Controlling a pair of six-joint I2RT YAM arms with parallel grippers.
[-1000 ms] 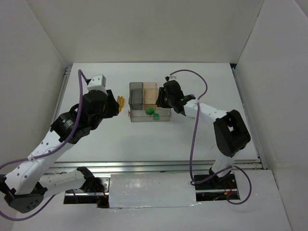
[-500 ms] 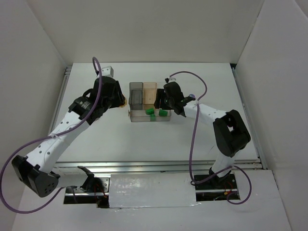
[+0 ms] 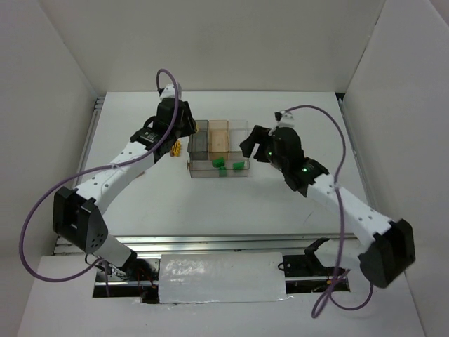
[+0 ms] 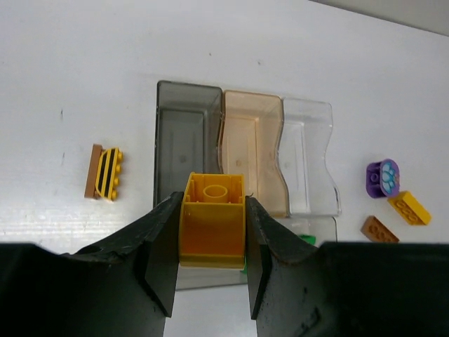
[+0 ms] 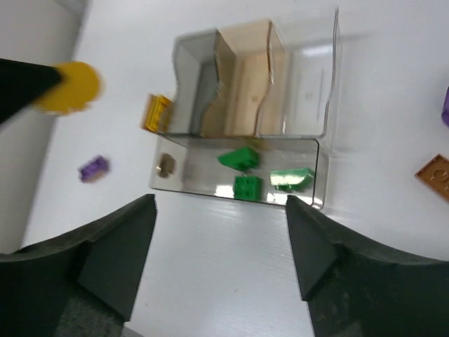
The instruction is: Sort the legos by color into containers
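Left tool [image 4: 212,210] | clamped on yellow brick [image 4: 212,235], held between jaws | right tool [image 5: 221,207] spread, empty

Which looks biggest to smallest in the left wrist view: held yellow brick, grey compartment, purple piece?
1. grey compartment
2. held yellow brick, inflated by nearness to the camera
3. purple piece, clearly smallest

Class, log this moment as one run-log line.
left gripper: shut on yellow brick near tray | right gripper: open, empty | long compartment: three green bricks
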